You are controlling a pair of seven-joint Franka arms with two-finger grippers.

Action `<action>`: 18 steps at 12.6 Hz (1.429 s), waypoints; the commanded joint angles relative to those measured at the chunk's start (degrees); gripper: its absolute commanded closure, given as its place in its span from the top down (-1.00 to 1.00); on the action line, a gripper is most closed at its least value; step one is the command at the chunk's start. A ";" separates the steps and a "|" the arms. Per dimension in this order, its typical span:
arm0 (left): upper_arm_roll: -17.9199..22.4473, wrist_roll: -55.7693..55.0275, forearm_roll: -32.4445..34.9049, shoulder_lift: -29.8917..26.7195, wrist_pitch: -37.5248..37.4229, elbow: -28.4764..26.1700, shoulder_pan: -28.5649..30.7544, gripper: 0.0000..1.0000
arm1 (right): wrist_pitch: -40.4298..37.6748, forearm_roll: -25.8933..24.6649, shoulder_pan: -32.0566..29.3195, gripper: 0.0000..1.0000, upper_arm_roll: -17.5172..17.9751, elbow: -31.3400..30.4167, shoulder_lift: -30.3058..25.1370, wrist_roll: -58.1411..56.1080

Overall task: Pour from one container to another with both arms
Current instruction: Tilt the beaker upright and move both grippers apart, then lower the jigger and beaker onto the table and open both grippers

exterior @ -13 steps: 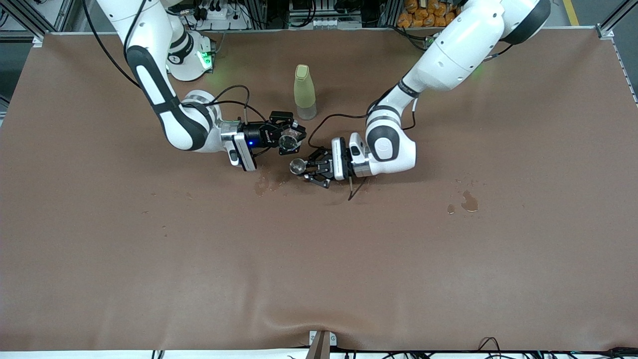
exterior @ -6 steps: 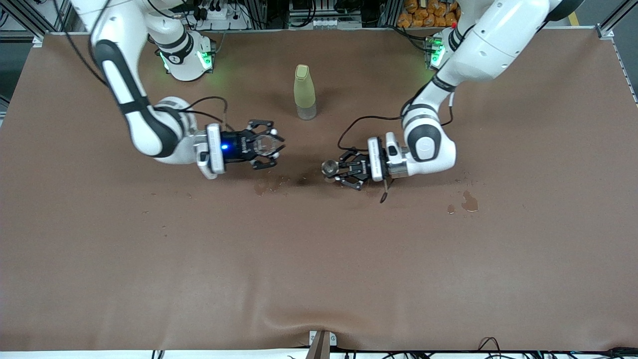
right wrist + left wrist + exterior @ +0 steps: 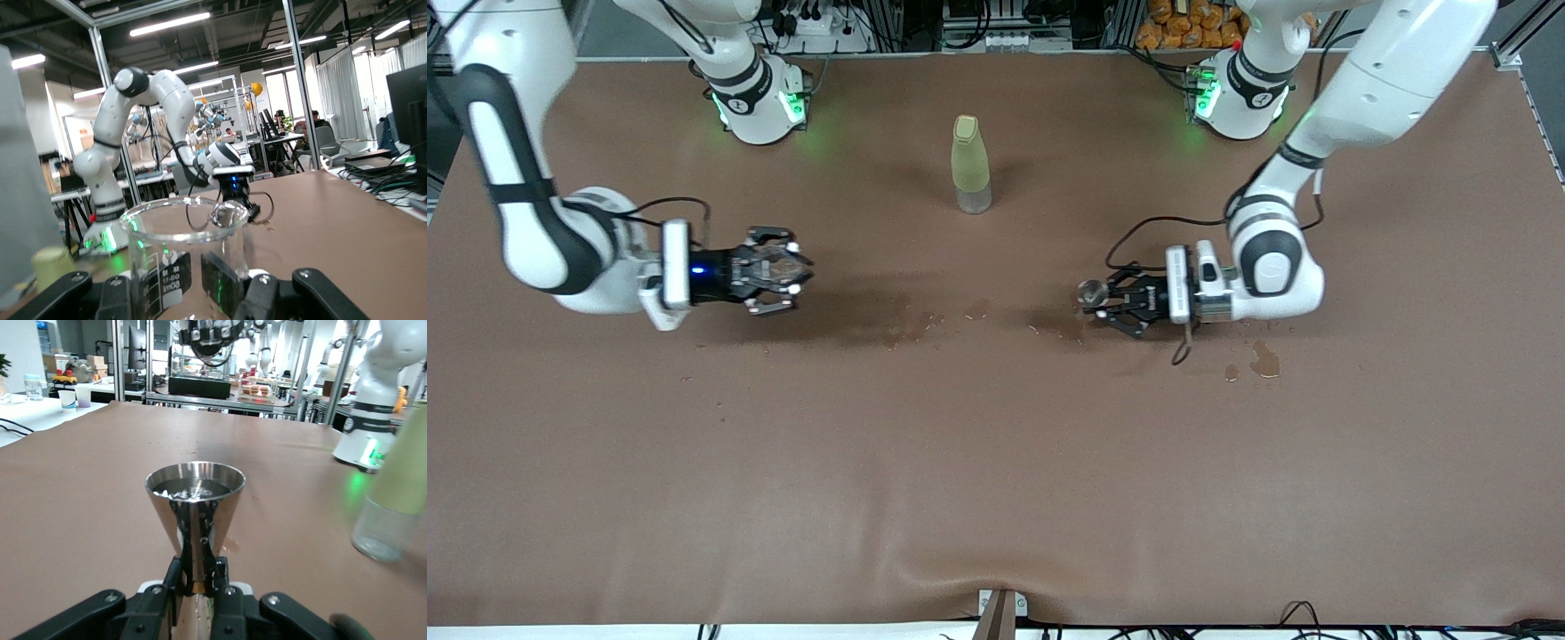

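Observation:
My right gripper [image 3: 787,271] is shut on the clear glass cup [image 3: 776,265] high over the table, toward the right arm's end. In the right wrist view the cup [image 3: 190,250] stands upright between the black pads [image 3: 257,283], its printed scale showing. My left gripper [image 3: 1104,304] is shut on the silver jigger [image 3: 1089,291] toward the left arm's end. The left wrist view shows the jigger [image 3: 195,495] upright, pinched at its narrow waist by my left gripper [image 3: 198,577], with a little liquid in its top bowl.
The tall yellow-green bottle [image 3: 970,164] stands between the two arms, farther from the front camera than both grippers. Wet patches mark the brown mat [image 3: 996,462] at the middle [image 3: 911,324] and near the left arm [image 3: 1263,360]. The bottle [image 3: 393,500] also shows beside the jigger.
Both arms have drawn apart from the middle, each toward its own end of the table. The cup, earlier tipped over the jigger, is now upright and well away from it.

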 commanded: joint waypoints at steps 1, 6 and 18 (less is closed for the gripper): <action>-0.60 0.45 8.44 -3.01 -6.26 -2.77 8.82 -1.00 | -2.09 -5.43 -5.69 -1.00 1.33 2.98 3.22 -8.88; -0.51 0.36 20.95 -2.84 -12.43 -2.15 25.61 -1.00 | -3.85 -12.73 -11.50 -1.00 1.25 8.77 14.90 -24.98; 0.02 4.05 32.03 10.61 -15.60 8.74 37.86 -1.00 | 3.00 -21.71 -14.23 -1.00 0.81 18.18 30.91 -33.00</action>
